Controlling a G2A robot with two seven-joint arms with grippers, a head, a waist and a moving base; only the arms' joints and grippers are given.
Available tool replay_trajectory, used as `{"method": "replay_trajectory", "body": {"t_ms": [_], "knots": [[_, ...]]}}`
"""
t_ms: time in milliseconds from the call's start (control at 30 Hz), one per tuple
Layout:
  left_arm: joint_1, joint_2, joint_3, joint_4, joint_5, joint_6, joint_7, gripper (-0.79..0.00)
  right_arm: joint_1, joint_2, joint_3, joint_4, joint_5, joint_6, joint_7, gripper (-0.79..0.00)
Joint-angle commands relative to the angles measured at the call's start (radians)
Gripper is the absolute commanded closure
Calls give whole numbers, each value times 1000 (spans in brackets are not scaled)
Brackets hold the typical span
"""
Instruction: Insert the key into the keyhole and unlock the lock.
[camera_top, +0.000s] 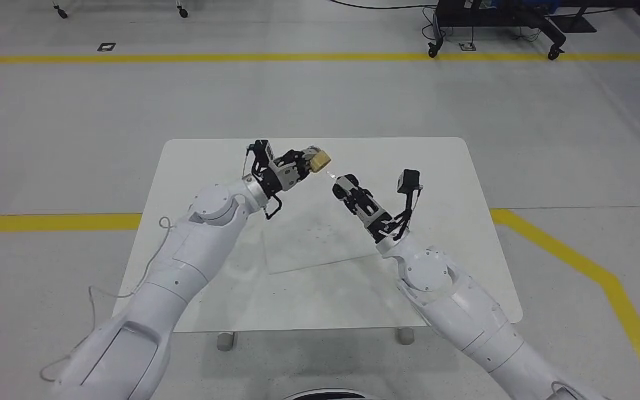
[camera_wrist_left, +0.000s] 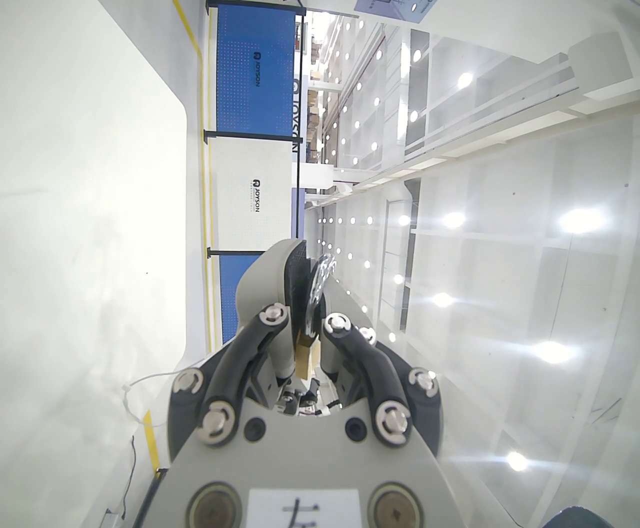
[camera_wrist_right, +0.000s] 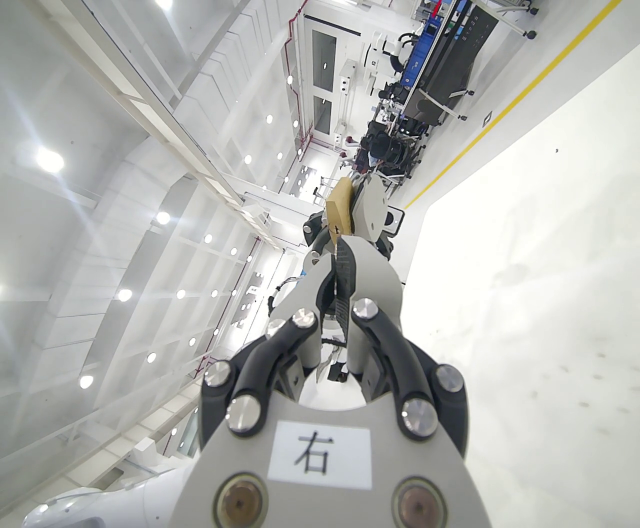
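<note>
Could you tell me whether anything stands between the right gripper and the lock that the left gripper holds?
Only the key does. The left gripper holds the brass lock up above the table, and the right gripper sits close against the lock's end, with the key's end between them.

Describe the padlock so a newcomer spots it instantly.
Look over the far half of the white rectangular table, where the left pincer and right pincer nearly meet. The left one holds the brass block-shaped padlock in the air. It alone is golden among grey-white parts.
</note>
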Motion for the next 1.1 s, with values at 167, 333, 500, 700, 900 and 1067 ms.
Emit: {"method": "replay_trajectory", "body": {"t_ms": [167,333,500,700,900,1067], "knots": [[42,-3,-9,-75,112,-67,128,0,-15,-30,-24,-13,-64,-12,-184,0],[57,-7,-9,-101,182,-85,178,0,-19,-53,-57,-3,-125,-1,-267,0],[68,-11,-13,-117,233,-91,214,0,-14,-68,-68,13,-106,-1,-231,0],[81,-14,-24,-130,259,-89,220,0,-21,-77,-48,16,-90,-5,-206,0],[91,-18,-40,-137,264,-86,215,0,-40,-83,-12,6,-75,-12,-214,0],[98,-21,-48,-143,273,-81,210,0,-44,-91,0,7,-79,13,-209,0]]}}
